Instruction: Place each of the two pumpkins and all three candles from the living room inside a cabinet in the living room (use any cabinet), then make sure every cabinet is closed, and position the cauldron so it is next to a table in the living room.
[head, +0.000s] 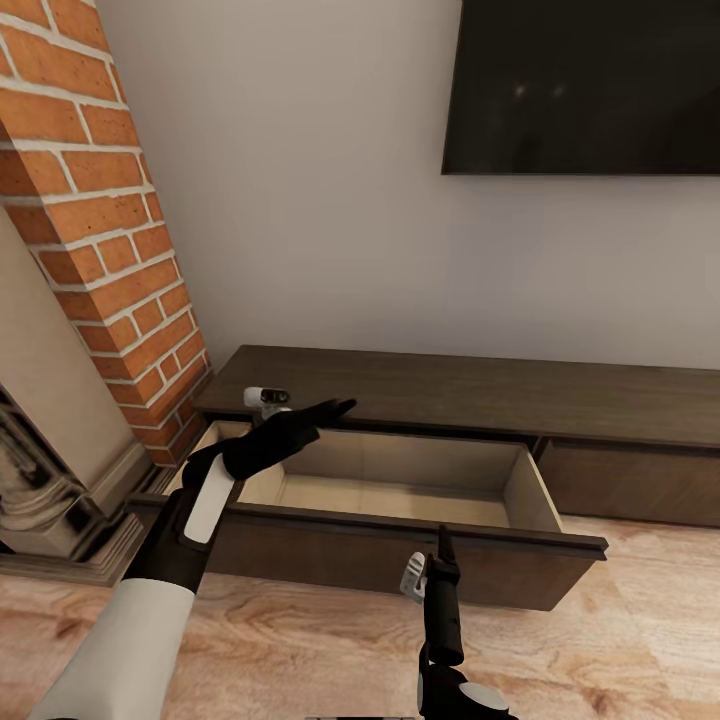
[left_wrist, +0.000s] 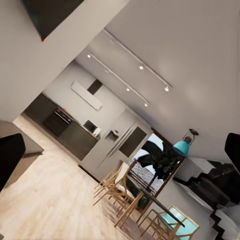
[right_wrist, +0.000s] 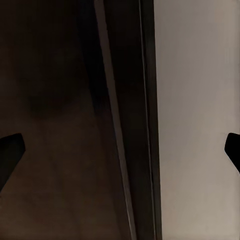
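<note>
Left jaws: standing apart, nothing between them; dark fingertips (left_wrist: 10, 155) framing a far view of kitchen and dining chairs (left_wrist: 120, 187) in the left wrist view.
Left gripper (head: 335, 408): hovering over the back left part of the open drawer, pointing along the cabinet top, touching nothing.
Right jaws: spread wide and empty, judging by the two tips at opposite edges of the right wrist view; dark wood and pale wall lying between them.
Right gripper (head: 441, 548): pointing up, sitting just in front of the drawer front (head: 400, 560), near its top edge.
Cabinet (head: 480, 385): standing against the wall under the television (head: 585, 85), beside the brick fireplace (head: 100, 230); one drawer pulled well out, pale inside looking bare.
Pumpkins, candles, cauldron: none to point at here.
Step in hand: probably finishing the opening of the drawer, readying it for loading.
Doing it well: keeping the drawer out far enough for a straight drop from above; lifting the left arm clear of the opening before turning away; drawing the right arm back without nudging the front shut.
Risk: bumping the front edge while backing off, partly closing it.
</note>
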